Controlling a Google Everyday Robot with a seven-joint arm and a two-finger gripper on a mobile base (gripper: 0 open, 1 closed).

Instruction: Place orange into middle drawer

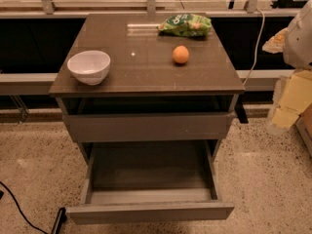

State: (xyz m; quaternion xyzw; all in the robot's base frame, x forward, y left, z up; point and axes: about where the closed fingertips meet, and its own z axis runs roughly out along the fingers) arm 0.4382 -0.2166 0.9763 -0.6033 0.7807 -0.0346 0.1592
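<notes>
The orange (pixel 181 54) rests ungrasped on the desk (pixel 141 74), well left of the gripper (pixel 297 33); the middle drawer (pixel 148 212) stands open, below and left of it; gripper open; the pick-up seems not yet begun, so next it likely reaches left.

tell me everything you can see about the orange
The orange is small, round, smooth and evenly coloured, apparently whole. It sits on the dark glossy cabinet top, right of centre, touching only that surface. A green snack bag lies behind it, apart; a white bowl stands well to its left. The pulled-out drawer is below it. The gripper is at the far right edge of the view; nothing holds the orange.
</notes>
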